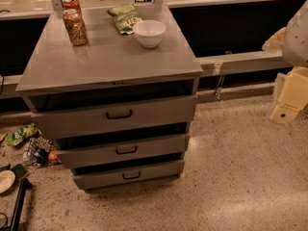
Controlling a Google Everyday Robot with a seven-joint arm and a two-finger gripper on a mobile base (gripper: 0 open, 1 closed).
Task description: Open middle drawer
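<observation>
A grey cabinet [108, 57] with three stacked drawers stands at centre left. The middle drawer [159, 146] is the mid-sized one, with a low flat front and a small black handle [126, 150]. A dark gap shows above its front panel. The tallest drawer [159, 112] is above it and the smallest drawer [154, 171] below. My gripper [290, 102], cream-coloured, hangs at the far right edge of the view, well to the right of the cabinet and touching nothing.
On the cabinet top stand two cans [74, 27], a green chip bag [124, 17] and a white bowl [149, 32]. Litter [29, 143] and a plate [6, 179] lie on the floor at left. A low ledge [240, 60] runs behind.
</observation>
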